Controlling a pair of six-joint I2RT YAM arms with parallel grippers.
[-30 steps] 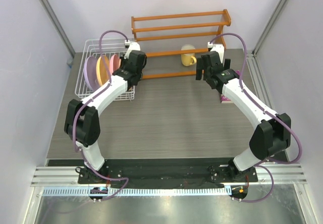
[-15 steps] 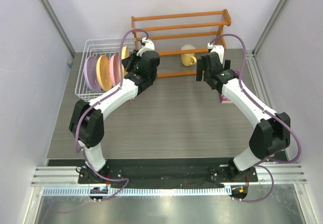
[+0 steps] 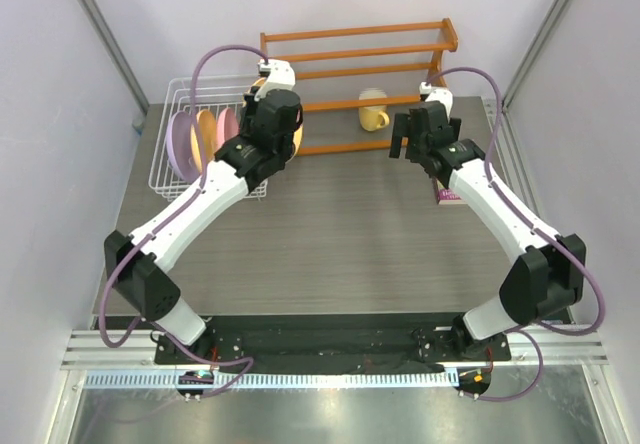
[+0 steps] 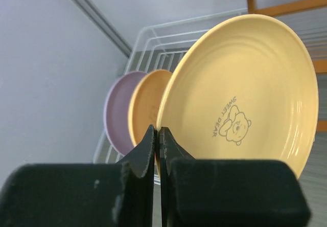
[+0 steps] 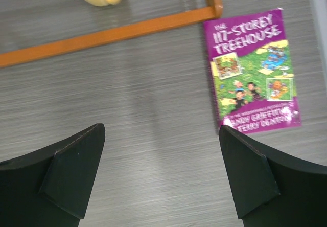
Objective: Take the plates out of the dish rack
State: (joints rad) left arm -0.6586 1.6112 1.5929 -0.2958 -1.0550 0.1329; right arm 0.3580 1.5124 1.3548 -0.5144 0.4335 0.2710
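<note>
The left gripper (image 4: 157,131) is clamped tight on the rim of a pale yellow plate (image 4: 240,94), its two black fingers pressed nearly together with only the plate's thin edge between them. The plate stands on edge, its face turned to the wrist camera and printed with a small bear and the words "SWEET DEAR". From above, the left arm reaches across the grey table (image 3: 340,234) to the right side of the white wire dish rack (image 3: 170,154). There the plate shows as a yellow sliver on either side of the wrist, just in front of the orange wooden shelf (image 3: 350,54).

Three more plates remain upright between the rack's dividers: a lavender plate (image 3: 178,144) farthest left, an orange plate (image 3: 206,132) next to it and a pink plate (image 3: 228,124) nearest the gripper. The wrist view shows the lavender and orange plates behind the held one; the pink plate is hidden there.

The right gripper (image 5: 161,135) hangs above the table with its fingers spread wide and nothing between them. Below it lie bare tabletop and the shelf's lower rail. A purple paperback (image 5: 253,71) titled "The 117-Storey Treehouse" lies flat to its right, and a yellow mug (image 3: 372,110) sits on the shelf's bottom tier.
</note>
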